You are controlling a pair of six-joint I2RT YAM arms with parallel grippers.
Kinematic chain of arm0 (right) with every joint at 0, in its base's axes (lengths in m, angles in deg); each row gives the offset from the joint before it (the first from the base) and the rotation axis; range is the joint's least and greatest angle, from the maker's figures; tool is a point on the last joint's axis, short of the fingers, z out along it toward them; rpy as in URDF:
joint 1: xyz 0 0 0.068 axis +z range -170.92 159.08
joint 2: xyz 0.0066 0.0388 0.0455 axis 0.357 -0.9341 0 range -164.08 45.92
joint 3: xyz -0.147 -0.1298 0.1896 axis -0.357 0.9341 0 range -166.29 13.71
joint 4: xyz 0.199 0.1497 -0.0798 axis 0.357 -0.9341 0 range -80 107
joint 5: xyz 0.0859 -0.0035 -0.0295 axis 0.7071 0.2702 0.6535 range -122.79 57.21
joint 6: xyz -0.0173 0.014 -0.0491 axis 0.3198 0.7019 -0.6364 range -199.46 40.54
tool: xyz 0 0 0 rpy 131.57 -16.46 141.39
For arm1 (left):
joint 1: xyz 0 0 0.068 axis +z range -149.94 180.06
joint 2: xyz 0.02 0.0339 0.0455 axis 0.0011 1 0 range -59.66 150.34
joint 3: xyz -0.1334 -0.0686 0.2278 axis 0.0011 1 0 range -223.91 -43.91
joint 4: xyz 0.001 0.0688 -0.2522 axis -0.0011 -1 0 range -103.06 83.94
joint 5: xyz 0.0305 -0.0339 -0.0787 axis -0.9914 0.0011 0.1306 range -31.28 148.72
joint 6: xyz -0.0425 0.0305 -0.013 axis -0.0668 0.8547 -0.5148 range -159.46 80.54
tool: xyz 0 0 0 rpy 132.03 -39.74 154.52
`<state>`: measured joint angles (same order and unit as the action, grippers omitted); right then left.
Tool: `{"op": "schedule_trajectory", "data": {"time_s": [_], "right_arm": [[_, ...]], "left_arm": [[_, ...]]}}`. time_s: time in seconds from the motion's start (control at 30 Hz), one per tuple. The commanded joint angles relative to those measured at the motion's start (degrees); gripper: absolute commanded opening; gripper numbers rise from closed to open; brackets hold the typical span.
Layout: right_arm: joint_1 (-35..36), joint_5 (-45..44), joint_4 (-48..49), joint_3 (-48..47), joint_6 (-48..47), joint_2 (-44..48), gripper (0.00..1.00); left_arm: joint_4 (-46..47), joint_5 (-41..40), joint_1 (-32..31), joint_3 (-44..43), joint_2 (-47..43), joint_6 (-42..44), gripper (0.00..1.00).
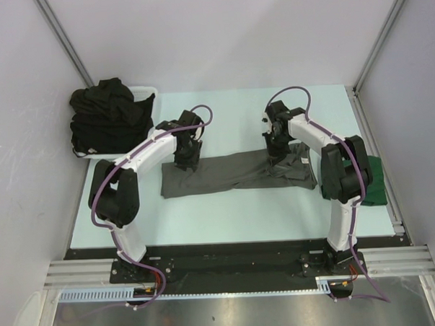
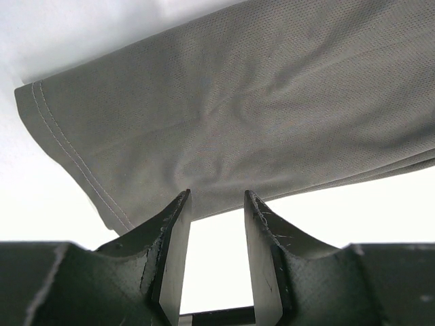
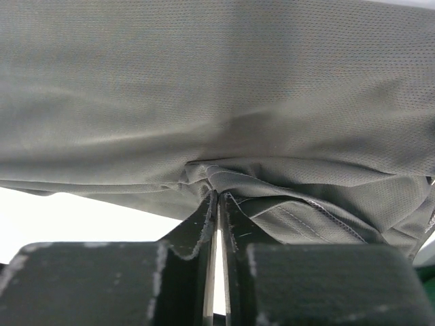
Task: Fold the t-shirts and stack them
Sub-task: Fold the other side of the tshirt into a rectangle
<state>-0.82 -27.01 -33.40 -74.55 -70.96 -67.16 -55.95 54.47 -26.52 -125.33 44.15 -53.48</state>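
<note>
A charcoal grey t-shirt [image 1: 225,175] lies in a long folded band across the middle of the table. My left gripper [image 1: 185,164] stands over its left part. In the left wrist view the left gripper [image 2: 216,197] is open, its tips at the edge of the grey t-shirt [image 2: 238,115], with nothing between the fingers. My right gripper [image 1: 275,155] is at the band's right part. In the right wrist view the right gripper [image 3: 219,195] is shut, pinching a bunched fold of the grey t-shirt [image 3: 217,88].
A white basket [image 1: 146,90] at the back left holds a heap of black t-shirts [image 1: 107,114]. A dark green t-shirt [image 1: 373,181] lies at the table's right edge, partly hidden behind the right arm. Walls close in on both sides.
</note>
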Motion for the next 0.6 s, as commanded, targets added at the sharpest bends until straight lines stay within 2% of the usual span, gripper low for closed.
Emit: {"op": "schedule_trajectory", "data": {"time_s": [0.0,0.07,0.57], "right_arm": [[0.47,0.46,0.12,-2.08,-0.32,0.22,0.04],[0.56,0.11,-0.58,-2.08,-0.32,0.75,0.0],[1.61,-0.16,-7.52,-1.38,0.38,3.39,0.0]], "left_arm": [[0.23,0.03,-0.22,0.13,-2.74,-0.3,0.43],[0.41,0.03,-0.22,0.22,-2.47,-0.3,0.43],[0.93,0.56,-0.22,-1.98,0.34,0.4,0.43]]}}
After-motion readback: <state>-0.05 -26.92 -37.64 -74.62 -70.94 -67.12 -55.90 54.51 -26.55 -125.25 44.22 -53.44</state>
